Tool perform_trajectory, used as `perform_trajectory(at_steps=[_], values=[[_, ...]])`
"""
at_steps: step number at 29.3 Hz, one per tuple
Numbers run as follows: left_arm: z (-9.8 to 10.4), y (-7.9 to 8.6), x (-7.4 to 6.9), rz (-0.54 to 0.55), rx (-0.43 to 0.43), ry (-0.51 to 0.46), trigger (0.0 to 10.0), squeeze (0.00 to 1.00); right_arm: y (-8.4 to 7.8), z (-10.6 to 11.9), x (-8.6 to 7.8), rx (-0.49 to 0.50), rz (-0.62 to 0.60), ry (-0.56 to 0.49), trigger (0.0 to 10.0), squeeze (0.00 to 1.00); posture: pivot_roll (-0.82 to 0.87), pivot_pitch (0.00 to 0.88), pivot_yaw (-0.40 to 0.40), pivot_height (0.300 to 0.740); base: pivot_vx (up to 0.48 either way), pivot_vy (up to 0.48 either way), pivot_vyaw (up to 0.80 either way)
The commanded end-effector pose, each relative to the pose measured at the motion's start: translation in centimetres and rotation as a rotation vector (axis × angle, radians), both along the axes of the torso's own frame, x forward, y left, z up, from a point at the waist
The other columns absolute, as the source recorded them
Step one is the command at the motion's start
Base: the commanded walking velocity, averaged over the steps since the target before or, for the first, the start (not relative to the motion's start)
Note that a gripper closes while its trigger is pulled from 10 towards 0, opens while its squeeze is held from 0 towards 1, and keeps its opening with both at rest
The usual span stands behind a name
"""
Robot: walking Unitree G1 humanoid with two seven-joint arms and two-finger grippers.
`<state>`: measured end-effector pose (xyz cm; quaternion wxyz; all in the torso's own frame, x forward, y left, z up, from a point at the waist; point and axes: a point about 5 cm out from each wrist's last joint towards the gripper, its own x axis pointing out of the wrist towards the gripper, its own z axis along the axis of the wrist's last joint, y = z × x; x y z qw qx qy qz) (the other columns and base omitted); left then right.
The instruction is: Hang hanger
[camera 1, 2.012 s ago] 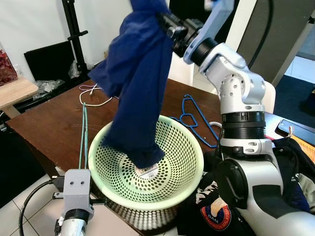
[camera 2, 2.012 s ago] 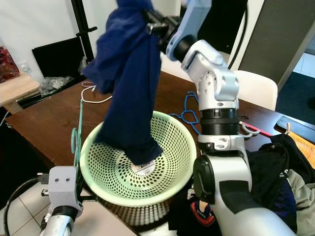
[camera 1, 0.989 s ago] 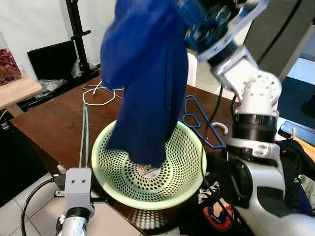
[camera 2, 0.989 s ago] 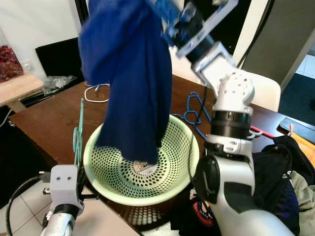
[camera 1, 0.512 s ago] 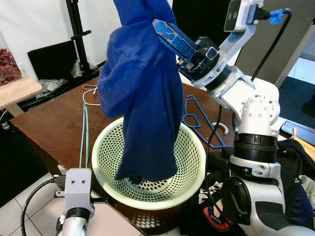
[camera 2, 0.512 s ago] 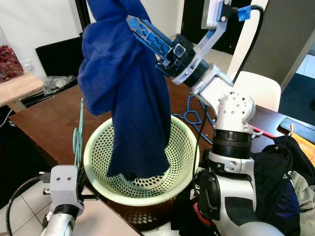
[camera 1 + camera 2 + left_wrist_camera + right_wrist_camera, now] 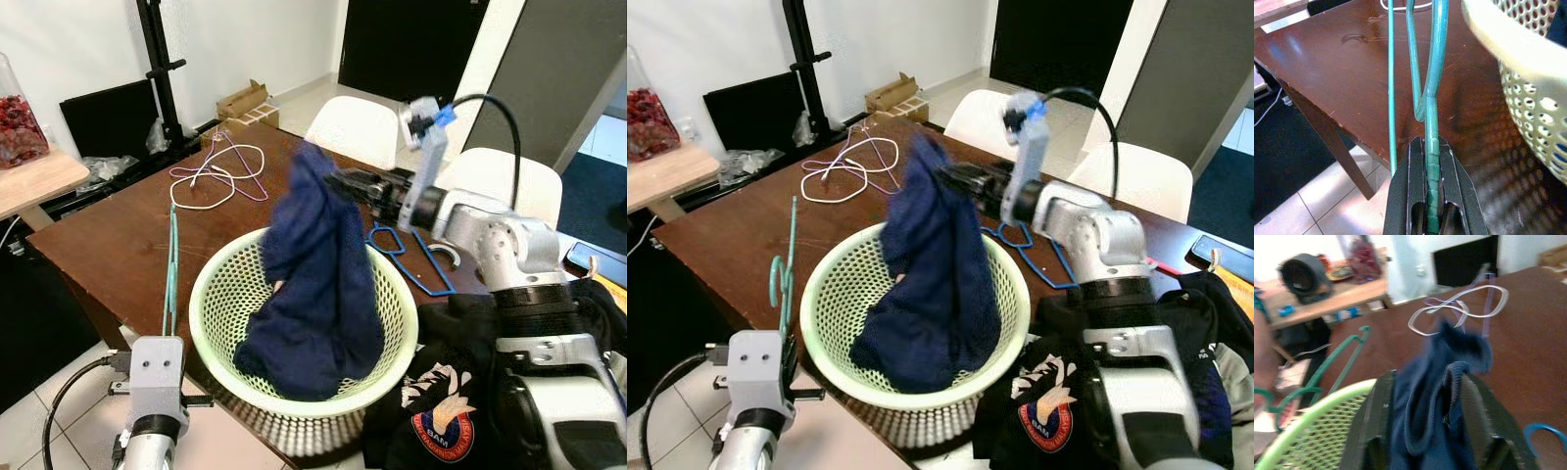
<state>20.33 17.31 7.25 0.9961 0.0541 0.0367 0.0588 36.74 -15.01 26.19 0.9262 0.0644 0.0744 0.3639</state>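
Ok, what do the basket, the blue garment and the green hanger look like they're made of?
The basket looks like moulded pale-green plastic: smooth rim, regular round perforations. The blue garment, pinched by the right gripper, appears to be soft knit fabric: matte, draping in folds. The green hanger, clamped in the left gripper, is probably coated wire: thin, glossy, bent.

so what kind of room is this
Probably a home dining room used for laundry: a brown table with white chairs beside it, a green basket holding a blue garment, and hangers lying about.
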Motion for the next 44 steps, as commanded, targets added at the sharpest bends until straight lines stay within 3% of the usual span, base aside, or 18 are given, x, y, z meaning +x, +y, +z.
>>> perform_trajectory(at_steps=[1,3,6,8,10,11,12,13,14,15,16,18,19,21,28,31,38,44], values=[[-1.2,-0.1,-0.5,-0.009,-0.015,0.067,10.0,0.00,-4.6,1.7,1.4,-0.037,-0.322,-0.072,10.0,1.00,0.17,0.000,-0.067,0.740,0.000,0.000,0.00],[-1.2,-0.1,-0.4,-0.014,-0.017,0.067,10.0,0.00,-8.8,3.3,2.0,-0.064,-0.654,-0.149,10.0,1.00,0.16,0.000,-0.064,0.740,0.000,0.000,0.00],[-1.2,-0.1,-0.4,-0.014,-0.017,0.067,10.0,0.00,-8.8,3.3,2.0,-0.064,-0.654,-0.149,10.0,1.00,0.16,0.000,-0.064,0.740,0.000,0.000,0.00],[-1.2,-0.2,-0.4,-0.016,-0.018,0.067,10.0,0.00,-10.0,4.0,2.0,-0.094,-0.776,-0.199,10.0,1.00,0.16,0.000,-0.065,0.740,0.000,0.000,0.00],[-1.1,-0.3,-0.4,-0.016,-0.019,0.066,10.0,0.00,-9.9,4.0,2.1,-0.146,-0.797,-0.218,10.0,1.00,0.17,0.000,-0.070,0.740,0.000,0.000,0.00],[-1.1,-0.3,-0.4,-0.013,-0.019,0.064,10.0,0.00,-7.1,3.6,2.2,-0.227,-0.607,-0.233,10.0,1.00,0.17,0.000,-0.070,0.740,0.000,0.000,0.00],[-1.1,-0.3,-0.4,-0.012,-0.019,0.063,10.0,0.00,-4.1,3.6,1.6,-0.185,-0.374,-0.241,10.0,0.47,0.17,0.000,-0.070,0.740,0.000,0.000,0.00],[-1.1,-0.3,-0.4,-0.012,-0.019,0.063,10.0,0.00,-4.1,3.6,1.6,-0.185,-0.374,-0.241,10.0,0.47,0.17,0.000,-0.070,0.740,0.000,0.000,0.00],[-1.1,-0.3,-0.4,-0.011,-0.020,0.063,10.0,0.00,-2.1,3.6,0.8,-0.147,-0.209,-0.247,10.0,0.47,0.17,0.000,-0.069,0.740,0.000,0.000,0.00],[-1.1,-0.3,-0.4,-0.012,-0.020,0.063,10.0,0.00,0.2,4.1,-0.6,-0.094,-0.022,-0.305,10.0,0.00,0.17,0.000,-0.069,0.740,0.000,0.000,0.00],[-1.1,-0.3,-0.4,-0.012,-0.020,0.063,10.0,0.00,1.6,4.5,-1.8,-0.063,0.098,-0.346,10.0,0.00,0.17,0.000,-0.069,0.740,0.000,0.000,0.00],[-1.1,-0.3,-0.4,-0.012,-0.021,0.063,10.0,0.00,2.6,4.7,-2.8,-0.048,0.184,-0.378,10.0,0.00,0.16,0.000,-0.066,0.740,0.000,0.000,0.00],[-1.1,-0.3,-0.4,-0.014,-0.021,0.064,10.0,0.00,4.1,4.0,-3.4,-0.093,0.245,-0.380,10.0,0.00,0.15,0.000,-0.062,0.740,0.000,0.000,0.00],[-1.1,-0.3,-0.4,-0.014,-0.020,0.064,10.0,0.00,5.0,3.4,-3.7,-0.131,0.271,-0.373,10.0,0.00,0.15,0.000,-0.062,0.740,0.000,0.000,0.00],[-1.1,-0.3,-0.4,-0.016,-0.019,0.064,10.0,0.00,8.8,0.3,-3.1,-0.259,0.210,-0.284,10.0,0.00,0.15,0.000,-0.063,0.740,0.000,0.000,0.00],[-1.1,-0.3,-0.4,-0.014,-0.017,0.064,10.0,0.00,11.3,-2.2,-2.9,-0.411,0.132,-0.222,10.0,0.00,0.16,0.000,-0.065,0.740,0.000,0.000,0.00],[-1.1,-0.3,-0.3,-0.013,-0.017,0.064,10.0,0.00,11.8,-3.1,-2.5,-0.455,0.025,-0.149,10.0,0.00,0.15,0.000,-0.065,0.740,0.000,0.000,0.00],[-1.1,-0.4,-0.3,-0.015,-0.018,0.064,10.0,0.00,11.4,-3.6,-0.8,-0.365,-0.153,-0.098,10.0,0.00,0.14,0.000,-0.064,0.740,0.000,0.000,0.00]])
